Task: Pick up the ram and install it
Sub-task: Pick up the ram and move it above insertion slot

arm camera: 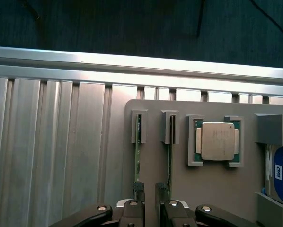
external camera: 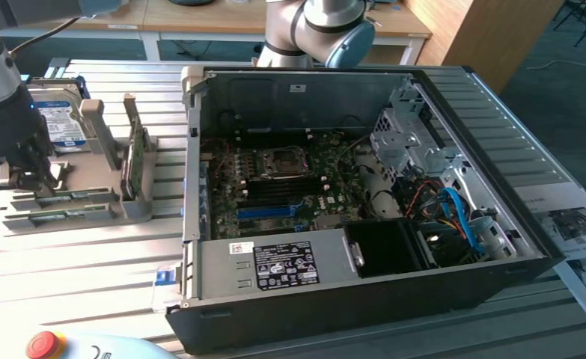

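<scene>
- The gripper (arm camera: 150, 189) hangs low over the grey parts holder (arm camera: 212, 189). Its fingers are spread, with only bare holder showing between them, and it holds nothing.
- The ram (arm camera: 137, 158) sits on edge in its holder slot, with one fingertip (arm camera: 138, 188) right over its near end. A second stick (arm camera: 170, 151) stands in the neighbouring slot, just beside the other fingertip.
- Farther along the holder lie a processor (arm camera: 217, 141) in its own pocket and a hard drive (arm camera: 279, 175).
- Across the slatted table (external camera: 93, 277) stands the open computer case (external camera: 373, 299). The long memory slots (external camera: 269, 200) by the processor socket (external camera: 278, 162) look unfilled.
- By my judgement the gripper is placed for the pick, but the ram is not yet gripped or lifted. The whole install is left to do.
</scene>
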